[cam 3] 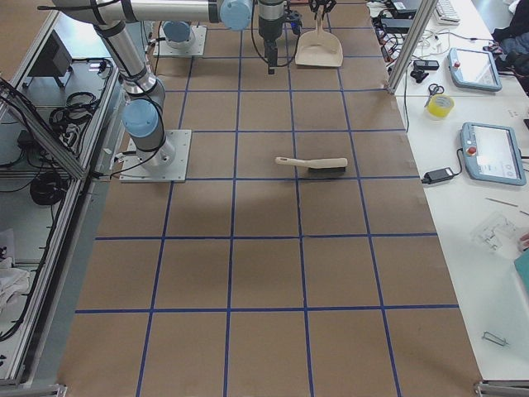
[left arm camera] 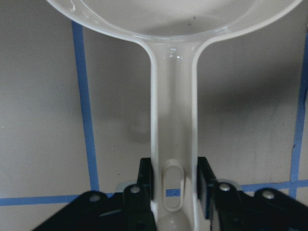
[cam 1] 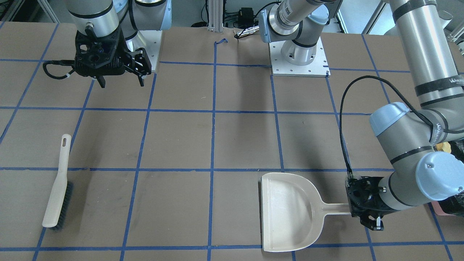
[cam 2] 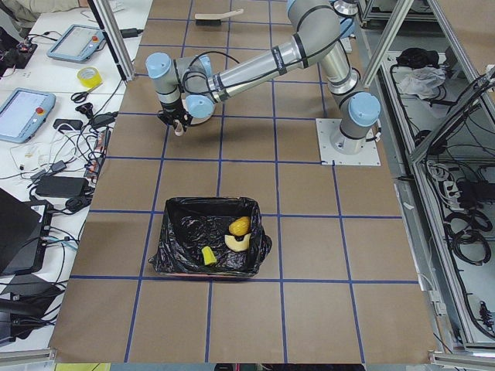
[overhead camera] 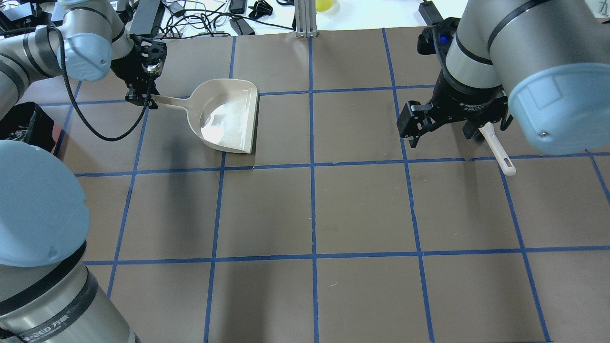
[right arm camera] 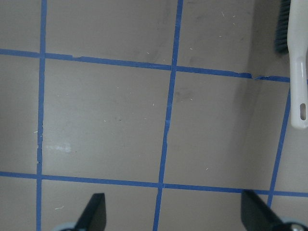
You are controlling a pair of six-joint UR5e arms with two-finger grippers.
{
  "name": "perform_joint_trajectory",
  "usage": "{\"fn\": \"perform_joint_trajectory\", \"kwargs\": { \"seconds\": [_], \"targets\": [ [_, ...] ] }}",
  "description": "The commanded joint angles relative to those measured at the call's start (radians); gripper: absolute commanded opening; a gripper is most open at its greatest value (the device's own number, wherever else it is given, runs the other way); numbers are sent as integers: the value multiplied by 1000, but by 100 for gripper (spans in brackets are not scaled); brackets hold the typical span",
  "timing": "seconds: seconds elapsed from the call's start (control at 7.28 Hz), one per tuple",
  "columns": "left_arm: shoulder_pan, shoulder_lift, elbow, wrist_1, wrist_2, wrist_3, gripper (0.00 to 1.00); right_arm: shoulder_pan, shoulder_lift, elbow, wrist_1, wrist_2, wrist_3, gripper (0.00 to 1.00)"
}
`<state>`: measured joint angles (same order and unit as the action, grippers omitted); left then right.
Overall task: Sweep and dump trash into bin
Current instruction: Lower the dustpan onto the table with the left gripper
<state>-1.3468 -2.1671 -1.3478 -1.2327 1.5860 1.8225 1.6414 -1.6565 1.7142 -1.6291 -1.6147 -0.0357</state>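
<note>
Dustpan, glossy beige plastic, scoop-shaped, lower right; left gripper clamps slim handle; right gripper splayed wide, upper left.

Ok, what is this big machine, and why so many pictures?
It is a robot with two arms, each ending in a two-finger gripper. Six cameras photograph one moment: one faces the robot, one looks over its shoulders, two stand at the ends, and one rides on each wrist. The left gripper pinches the handle of a beige dustpan held above the table. The right gripper hangs open, holding nothing. A brush lies on the table. In the black-lined bin sit three small pieces: a brown lump, a bread piece and a yellow wedge.
</note>
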Motion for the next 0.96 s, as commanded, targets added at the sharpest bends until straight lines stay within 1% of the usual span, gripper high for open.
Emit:
{"fn": "perform_joint_trajectory", "kwargs": {
  "seconds": [0.0,0.55,0.69,0.82],
  "targets": [
    [2,1,-5,1,0,3,0,0,-3,5,0,-1,2,100],
    [21,-7,-5,19,-1,3,0,0,-2,5,0,-1,2,100],
    [21,-8,-5,27,-1,3,17,0,-2,5,-2,-2,0,100],
    [20,-8,-7,27,-1,3,26,0,-2,7,0,-2,0,100]
  ]
}}
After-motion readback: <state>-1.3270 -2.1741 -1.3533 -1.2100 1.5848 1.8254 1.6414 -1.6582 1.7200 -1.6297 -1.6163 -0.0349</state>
